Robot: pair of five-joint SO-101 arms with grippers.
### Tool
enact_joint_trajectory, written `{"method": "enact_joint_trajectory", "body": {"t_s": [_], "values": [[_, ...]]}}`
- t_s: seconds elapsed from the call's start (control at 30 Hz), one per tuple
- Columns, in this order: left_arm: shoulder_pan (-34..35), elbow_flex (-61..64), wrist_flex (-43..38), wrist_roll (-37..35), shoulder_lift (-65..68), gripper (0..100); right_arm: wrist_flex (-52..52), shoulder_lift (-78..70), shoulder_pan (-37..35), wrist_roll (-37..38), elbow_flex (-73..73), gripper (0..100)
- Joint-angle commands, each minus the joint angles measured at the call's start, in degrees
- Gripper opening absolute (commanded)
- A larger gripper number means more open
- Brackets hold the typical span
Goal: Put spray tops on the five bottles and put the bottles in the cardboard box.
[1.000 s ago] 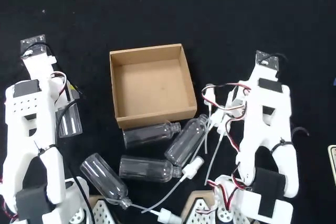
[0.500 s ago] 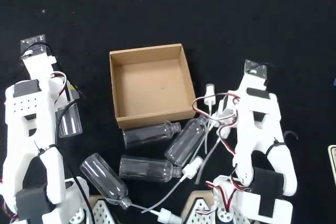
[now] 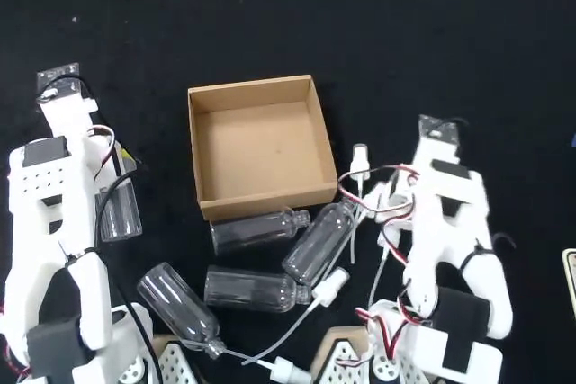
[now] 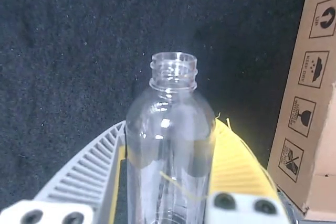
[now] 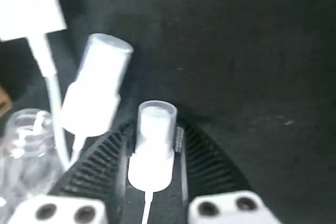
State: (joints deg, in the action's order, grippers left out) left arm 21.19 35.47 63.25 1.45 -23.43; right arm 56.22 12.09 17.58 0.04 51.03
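Capping is the step in hand: the left gripper [image 4: 170, 145] clamps an open-necked clear plastic bottle [image 4: 173, 72] at the brown cardboard box's [image 3: 261, 146] 8 o'clock, while the right gripper [image 5: 152, 150] pinches a white spray top [image 5: 156, 116] at its 4 o'clock. Next, top and neck need aligning squarely.

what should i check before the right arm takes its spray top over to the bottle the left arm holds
1. Left gripper grips the clear plastic bottle: ok.
2. Bottle neck open, no top on it: ok.
3. Right gripper holds a white spray top: ok.
4. Top close to the bottle neck: not ok, the two grippers are apart on opposite sides of the brown cardboard box.
5. Box open with room inside: ok.
6. Other bottles boxed: not ok, four loose clear bottles lie on the black table in front of the box.
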Motion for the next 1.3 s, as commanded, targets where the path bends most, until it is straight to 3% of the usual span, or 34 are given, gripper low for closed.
{"method": "enact_joint_trajectory", "body": {"t_s": [0.0, 0.23, 0.47, 0.7, 0.93, 1.1, 1.27], "values": [[0.7, -3.0, 0.5, -0.6, -2.5, 9, -3.4, 0.0, 5.8, 2.1, -5.3, 1.7], [0.7, -2.8, 0.5, -0.7, -2.5, 9, -5.5, -0.3, 9.4, 11.7, -18.0, 1.8], [-0.2, -3.3, -0.1, -0.7, -2.5, 9, -4.6, 0.3, 9.3, 7.9, -29.5, 1.8], [-2.2, -9.7, 3.3, -0.7, -3.6, 9, 9.8, 1.2, 8.7, 5.7, -46.4, 1.8], [-3.0, -8.9, 5.0, -0.4, -19.6, 9, 20.3, 3.5, 3.5, -1.1, -55.8, 1.8], [-6.1, -0.9, -4.8, -0.3, -32.4, 8, 22.7, 8.7, -3.7, -6.0, -59.6, 1.8], [-14.5, 7.3, -16.4, -0.3, -43.8, 8, 22.2, 16.5, -8.2, -9.1, -63.7, 1.8]]}}
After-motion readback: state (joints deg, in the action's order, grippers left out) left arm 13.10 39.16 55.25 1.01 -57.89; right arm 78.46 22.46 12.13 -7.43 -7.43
